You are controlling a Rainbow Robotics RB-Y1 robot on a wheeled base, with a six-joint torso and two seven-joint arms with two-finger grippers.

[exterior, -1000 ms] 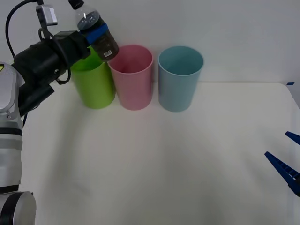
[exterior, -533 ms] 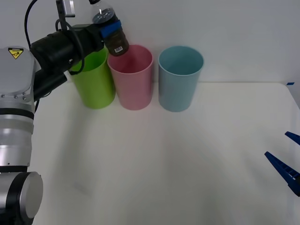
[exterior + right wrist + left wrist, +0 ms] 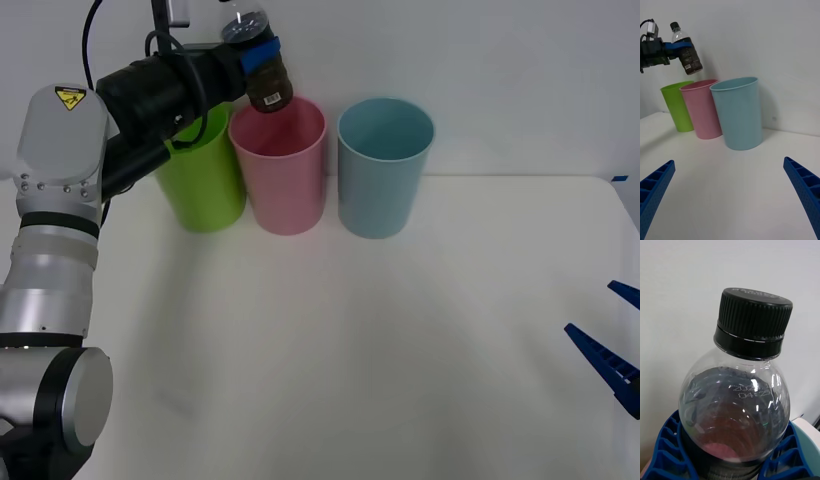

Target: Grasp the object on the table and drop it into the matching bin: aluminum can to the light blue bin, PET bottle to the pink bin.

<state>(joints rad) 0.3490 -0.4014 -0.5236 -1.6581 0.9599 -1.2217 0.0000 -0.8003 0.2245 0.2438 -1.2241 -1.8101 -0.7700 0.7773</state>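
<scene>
The bottle was held in the air above the pink bin's mouth, its base lowest and its black cap tipped up and away. It was judged to be carried high so that its base would pass over the rims of the green bin and the pink one, and so that it could be let fall straight in. From the front view its base appeared to be over the pink mouth; it was about to be released there.

The left gripper was closed around the bottle's middle, its blue ribbed fingers pressed against the brown label on both sides, just below the clear wall. Nothing else was touched by it.

The right gripper was kept well above the table, on the robot's right, well apart from the bins. Its fingers were spread wide and nothing was held in them. The blue bin, beside the pink one, was left out of the matter.
</scene>
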